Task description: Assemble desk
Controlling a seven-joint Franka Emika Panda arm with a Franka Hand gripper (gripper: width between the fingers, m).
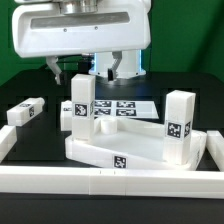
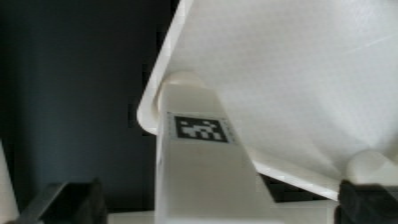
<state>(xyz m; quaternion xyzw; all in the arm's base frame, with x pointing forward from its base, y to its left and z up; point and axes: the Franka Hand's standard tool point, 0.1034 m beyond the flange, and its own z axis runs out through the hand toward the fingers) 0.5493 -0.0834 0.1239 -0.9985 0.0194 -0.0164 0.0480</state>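
Tabletop (image 1: 95,150) white, blk/wht tag (image 1: 120,160); legs (image 1: 82,105) white, tagged; rail (image 1: 100,184) white.

Below me lies a black table (image 1: 35,85). The marker board (image 1: 128,106) rests flat on it toward the back, its black-and-white tags facing up, though I see it only in part from the exterior view. A white rail (image 1: 110,182) runs along the near side and turns back at both ends, fencing the table's middle on three sides.
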